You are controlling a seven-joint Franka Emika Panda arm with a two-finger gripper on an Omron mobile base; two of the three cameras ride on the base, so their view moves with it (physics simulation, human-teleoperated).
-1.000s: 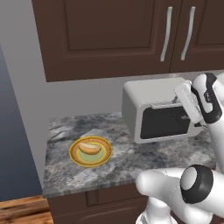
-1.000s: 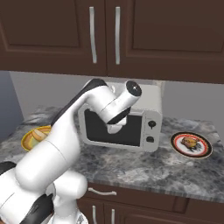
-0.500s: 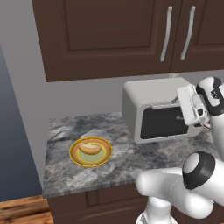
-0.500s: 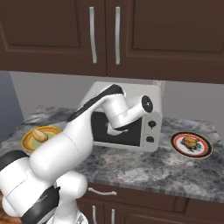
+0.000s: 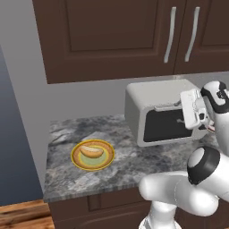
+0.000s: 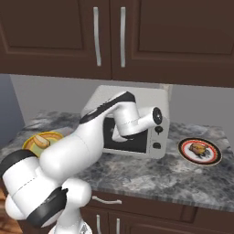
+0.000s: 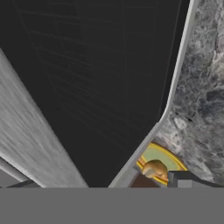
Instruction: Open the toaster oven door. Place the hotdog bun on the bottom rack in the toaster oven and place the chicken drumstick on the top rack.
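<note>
End effector (image 5: 193, 112) at toaster oven door (image 5: 167, 124) handle; closure unreadable. Risk: slipping off the handle if pulled off the hinge arc.

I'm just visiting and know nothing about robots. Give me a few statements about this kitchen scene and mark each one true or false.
1. The hotdog bun lies on a yellow plate on the counter. True.
2. The chicken drumstick is already inside the toaster oven. False: it sits on a dark-rimmed plate to the oven's right.
3. The gripper is at the front of the toaster oven door. True.
4. The two plates stand side by side. False: the oven stands between them.
5. The cabinets above the counter are white. False: dark brown.
</note>
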